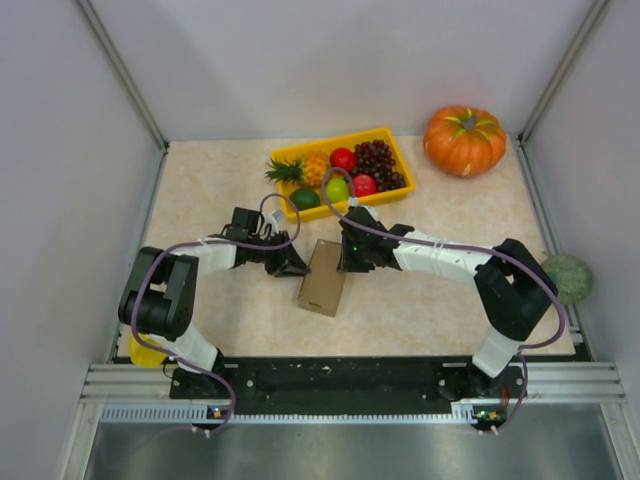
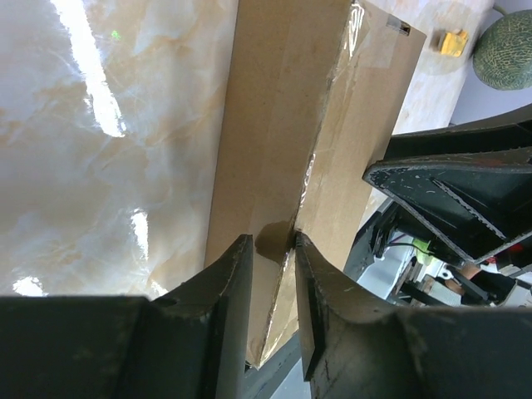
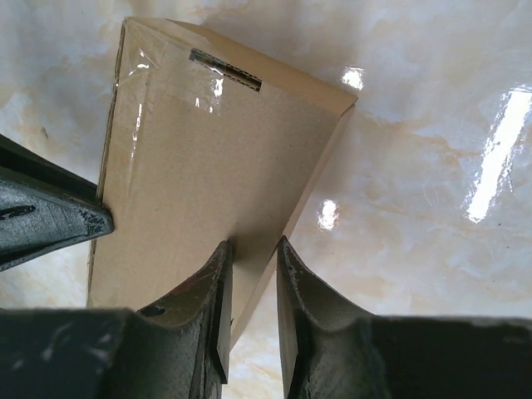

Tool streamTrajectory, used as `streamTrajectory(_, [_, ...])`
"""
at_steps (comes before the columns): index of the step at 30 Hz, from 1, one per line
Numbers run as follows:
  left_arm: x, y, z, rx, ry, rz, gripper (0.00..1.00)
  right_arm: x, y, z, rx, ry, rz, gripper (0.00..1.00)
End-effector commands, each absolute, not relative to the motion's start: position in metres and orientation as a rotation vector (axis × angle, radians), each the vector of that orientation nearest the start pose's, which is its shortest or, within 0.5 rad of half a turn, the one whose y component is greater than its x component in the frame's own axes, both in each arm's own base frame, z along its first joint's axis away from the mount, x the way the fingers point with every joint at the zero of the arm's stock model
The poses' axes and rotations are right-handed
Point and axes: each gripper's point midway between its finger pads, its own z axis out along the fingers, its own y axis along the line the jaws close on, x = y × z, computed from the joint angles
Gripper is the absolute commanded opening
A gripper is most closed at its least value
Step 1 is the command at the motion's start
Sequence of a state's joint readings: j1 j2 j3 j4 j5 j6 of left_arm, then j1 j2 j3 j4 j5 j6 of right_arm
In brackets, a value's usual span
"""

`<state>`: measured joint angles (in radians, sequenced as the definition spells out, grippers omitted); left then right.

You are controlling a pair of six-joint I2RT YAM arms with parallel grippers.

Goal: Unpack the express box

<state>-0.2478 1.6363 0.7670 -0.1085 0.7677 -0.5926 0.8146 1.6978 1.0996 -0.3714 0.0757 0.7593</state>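
We see a yellow tray [image 1: 398, 148] at the far side of the marbled surface [image 1: 210, 180], holding a pineapple [image 1: 305, 170], grapes [image 1: 378, 160], red apples [image 1: 343, 158] and a lime [image 1: 305, 198]. An orange pumpkin [image 1: 464, 140] sits just right of it; a green melon [image 1: 567, 277] lies by the right edge.

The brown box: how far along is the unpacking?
Barely started. The box looks closed, its clear tape in place, nothing taken out. In hand: left fingers and right fingers pinch opposite edges. Left to do: opening and emptying it.
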Motion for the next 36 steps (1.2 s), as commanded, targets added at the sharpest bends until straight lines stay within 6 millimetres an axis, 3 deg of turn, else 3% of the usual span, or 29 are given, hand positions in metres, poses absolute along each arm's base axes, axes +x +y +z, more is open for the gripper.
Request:
streamTrajectory(1, [0.272, -0.191, 0.034, -0.206, 2.716, -1.137, 0.34, 0.252, 0.279, 0.025, -0.023, 2.737, 0.341, 0.02])
streamTrajectory(26, [0.267, -0.182, 0.027, -0.314, 2.726, -1.223, 0.4, 0.252, 0.273, 0.022, 0.018, 2.752, 0.31, 0.02])
streamTrajectory(36, [0.274, -0.157, 0.02, -0.371, 2.755, -0.962, 0.34, 0.253, 0.274, 0.026, 0.021, 2.745, 0.316, 0.02])
